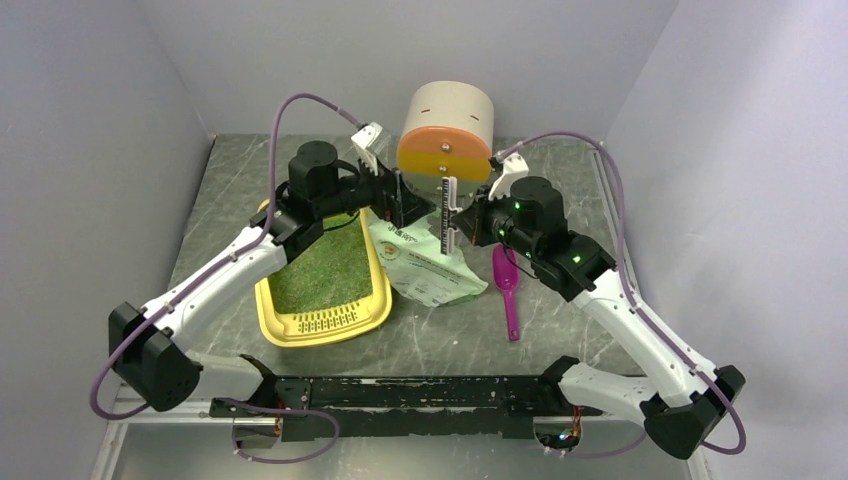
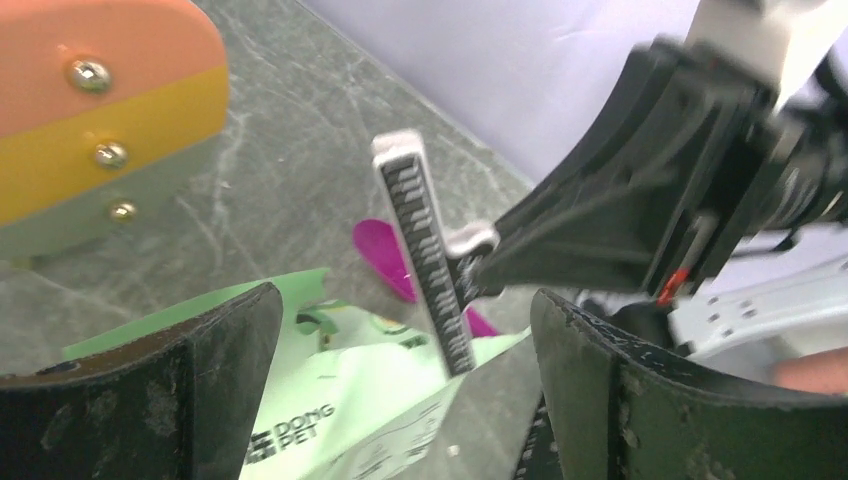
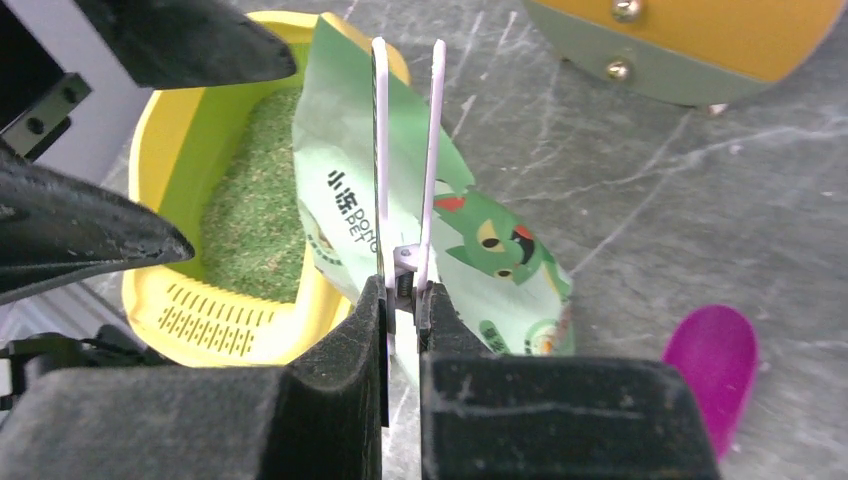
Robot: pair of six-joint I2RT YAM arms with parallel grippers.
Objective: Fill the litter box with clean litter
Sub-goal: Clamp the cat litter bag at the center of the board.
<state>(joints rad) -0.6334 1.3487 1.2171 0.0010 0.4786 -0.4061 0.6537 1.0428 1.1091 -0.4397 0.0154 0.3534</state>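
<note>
Currently our right gripper pinches the bag clip while our left gripper gapes wide, empty; we judge a slipping pinch could drop the clip onto the green bag or the table.

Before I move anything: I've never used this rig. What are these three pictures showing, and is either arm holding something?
You are looking at two robot arms, each ending in a two-finger gripper, bolted at the near edge of a table. The wide picture comes from a camera above and behind them. The other two come from a camera on each wrist, looking out past its own fingers. On the table are a yellow litter box with litter in it, a green bag lying beside it, a magenta scoop, and a round cabinet at the back. The right gripper is shut on a white clip whose two bars stand apart. The left gripper is open and holds nothing.
</note>
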